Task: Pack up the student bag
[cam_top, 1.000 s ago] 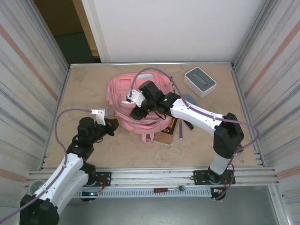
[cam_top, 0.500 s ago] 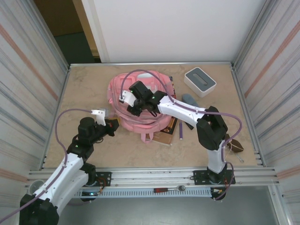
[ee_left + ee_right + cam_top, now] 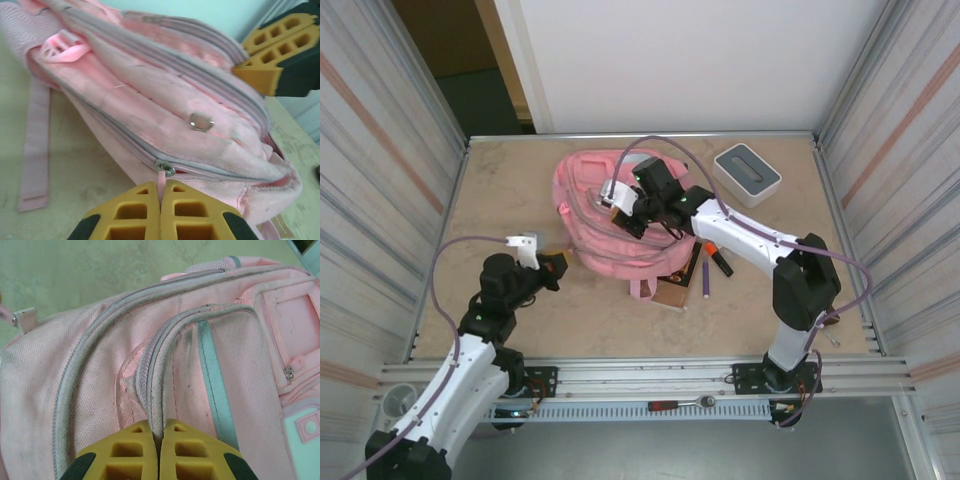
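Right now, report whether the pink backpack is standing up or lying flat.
Lying flat. The student bag rests on its back on the table, front pockets facing the overhead camera.

The tabletop (image 3: pixel 510 190) is beige with a pale marbled pattern, and a thin metal frame (image 3: pixel 640 134) runs along its far edge. Behind it stands a plain white panel (image 3: pixel 700 60), smooth and without marks. The left wall (image 3: pixel 380 150) and the right wall (image 3: pixel 910 130) are made of ribbed, shiny sheet, each with a faint orange stripe across it. At the far left corner there is a dark opening (image 3: pixel 470 100), with a brown wooden board (image 3: pixel 445 35) above it. A silver rail (image 3: pixel 640 372) lies along the near edge, and below it is the grey floor (image 3: pixel 670 450). The light is soft and even, with only weak shadows.
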